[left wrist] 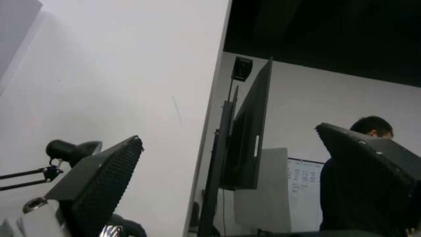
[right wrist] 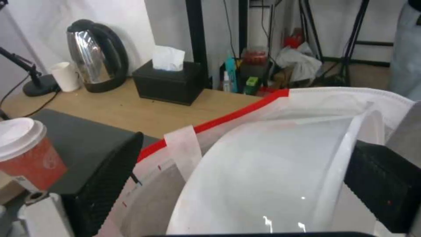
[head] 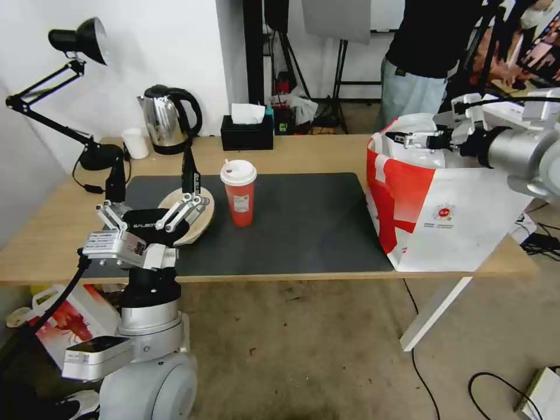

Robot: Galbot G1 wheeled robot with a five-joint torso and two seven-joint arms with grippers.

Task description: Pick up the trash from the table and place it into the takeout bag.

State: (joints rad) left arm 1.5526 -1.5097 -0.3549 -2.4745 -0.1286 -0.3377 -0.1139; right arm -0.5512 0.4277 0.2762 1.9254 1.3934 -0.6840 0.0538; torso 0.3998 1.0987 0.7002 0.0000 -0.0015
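Upright on the desk (head: pixel 303 153), one red cup (head: pixel 238 193) stands beside one beige lid (head: pixel 195 217), which lies flat. Right tool (head: pixel 402 139), over the takeout bag (head: pixel 449 221), has its fingers open around one white bowl (right wrist: pixel 263 177) tipped on edge. Left tool (head: pixel 153 185) points upward near the lid, fingers spread.

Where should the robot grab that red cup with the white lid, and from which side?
Probably around the red cup's body, below the white lid, coming in level from the robot's left. It stands upright and alone on the dark mat, its tapered wall bare on all sides. The open left hand is nearest, beside the beige lid.
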